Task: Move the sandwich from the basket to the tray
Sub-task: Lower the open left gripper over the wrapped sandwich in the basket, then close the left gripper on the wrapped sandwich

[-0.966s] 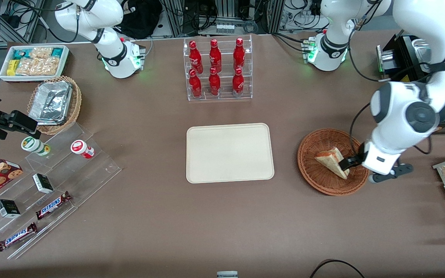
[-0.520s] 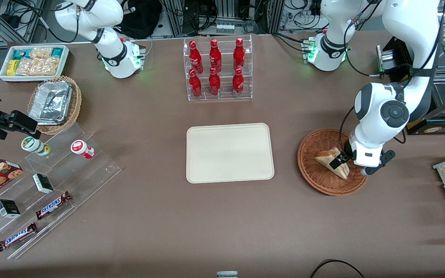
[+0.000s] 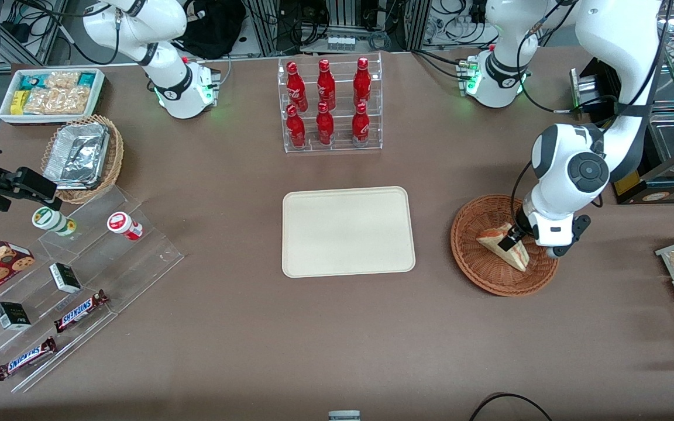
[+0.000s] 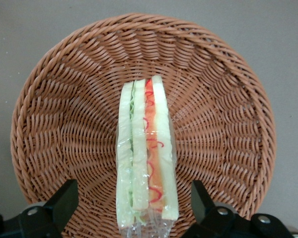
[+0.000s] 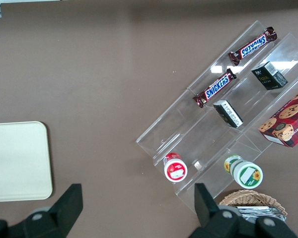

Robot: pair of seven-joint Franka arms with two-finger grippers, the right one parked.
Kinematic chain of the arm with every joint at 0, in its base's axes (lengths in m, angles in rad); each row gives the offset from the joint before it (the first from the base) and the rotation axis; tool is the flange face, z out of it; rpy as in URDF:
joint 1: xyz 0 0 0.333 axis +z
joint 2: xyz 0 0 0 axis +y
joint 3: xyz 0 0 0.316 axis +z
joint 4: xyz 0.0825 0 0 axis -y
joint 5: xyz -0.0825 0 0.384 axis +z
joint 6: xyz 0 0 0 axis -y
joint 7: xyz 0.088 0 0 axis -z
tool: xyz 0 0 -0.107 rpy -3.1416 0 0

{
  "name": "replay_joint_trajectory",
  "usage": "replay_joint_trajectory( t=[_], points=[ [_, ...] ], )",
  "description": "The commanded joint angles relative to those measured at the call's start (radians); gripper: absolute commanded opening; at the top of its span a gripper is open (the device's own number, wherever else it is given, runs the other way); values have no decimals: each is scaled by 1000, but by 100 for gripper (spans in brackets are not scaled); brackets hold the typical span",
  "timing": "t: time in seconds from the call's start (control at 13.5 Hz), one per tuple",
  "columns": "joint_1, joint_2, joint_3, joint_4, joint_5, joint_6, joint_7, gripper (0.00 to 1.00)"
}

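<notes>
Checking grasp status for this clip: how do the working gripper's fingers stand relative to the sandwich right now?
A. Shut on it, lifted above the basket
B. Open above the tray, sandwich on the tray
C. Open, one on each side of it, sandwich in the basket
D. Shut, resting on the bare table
C: in the left wrist view the gripper is open, its fingers flanking the wrapped sandwich, which lies in the basket; the tray holds nothing.

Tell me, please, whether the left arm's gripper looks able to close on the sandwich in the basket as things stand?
Probably yes. The gripper hangs open just above the sandwich, one finger on each side of it. The sandwich stands on edge in the basket, nothing lies over it, and the low rim looks clear of the fingers.
</notes>
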Motion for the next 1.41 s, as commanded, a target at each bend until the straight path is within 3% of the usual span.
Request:
replay_joint_trajectory(
  t=[0.0,0.37,0.45,0.59,0.67,1.11,1.34],
  points=[
    [-10,10,4,-16,-3,22,-31,100],
    [-30,75,-3,12,-8,74,-66,100],
    [-40,84,-3,13,-8,89,-84,91],
    [-44,84,-3,13,-8,85,-71,29],
    [-42,84,-3,17,-8,85,-65,15],
    [-45,0,-1,75,9,-96,-45,9],
    [-47,-40,-77,192,14,-266,-25,9]
  ],
)
